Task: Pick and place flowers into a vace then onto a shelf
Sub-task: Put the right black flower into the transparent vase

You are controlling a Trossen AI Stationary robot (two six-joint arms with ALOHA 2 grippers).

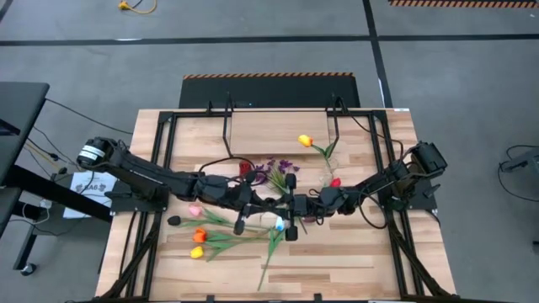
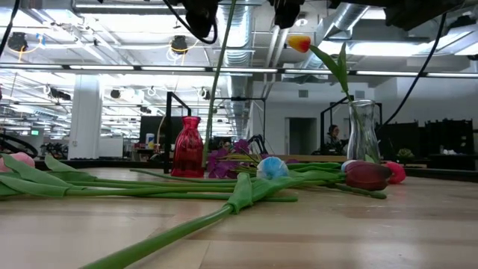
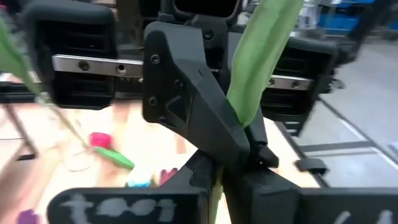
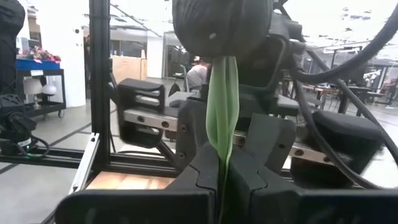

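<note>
Both grippers meet above the table's middle, my left gripper [image 1: 269, 203] and my right gripper [image 1: 298, 204], each shut on one green tulip stem [image 2: 219, 82] that hangs down between them. I cannot make out its blossom. Below them a pale blue-white tulip [image 1: 279, 223] lies on the planks. Pink [image 1: 194, 210], orange [image 1: 200, 236] and yellow [image 1: 196, 252] tulips lie near the left side, a red one [image 1: 335, 181] right. A clear glass vase [image 2: 362, 133] holds a yellow-red tulip [image 2: 299, 42]. The shelf [image 1: 278, 133] stands at the far edge. My left gripper pinches the green stem [image 3: 219, 177] between its two fingers, which lie across it. The stem rises past the fingers as a broad leaf [image 3: 261, 56]. It hangs nearly upright below the hold. My right gripper pinches a folded green leaf [image 4: 222, 152] of the same stem between its two fingers, coming level from the table's right side. The leaf stands upright in the hold, rising to a dark rounded shape that hides what is above.
A red glass vase [image 2: 188, 146] and a purple sprig [image 2: 231, 158] stand behind the lying flowers. A dark maroon tulip [image 2: 367, 175] lies right of them. A long stem [image 2: 172, 233] stretches over the near planks. Black frame rails [image 1: 164, 160] flank the table.
</note>
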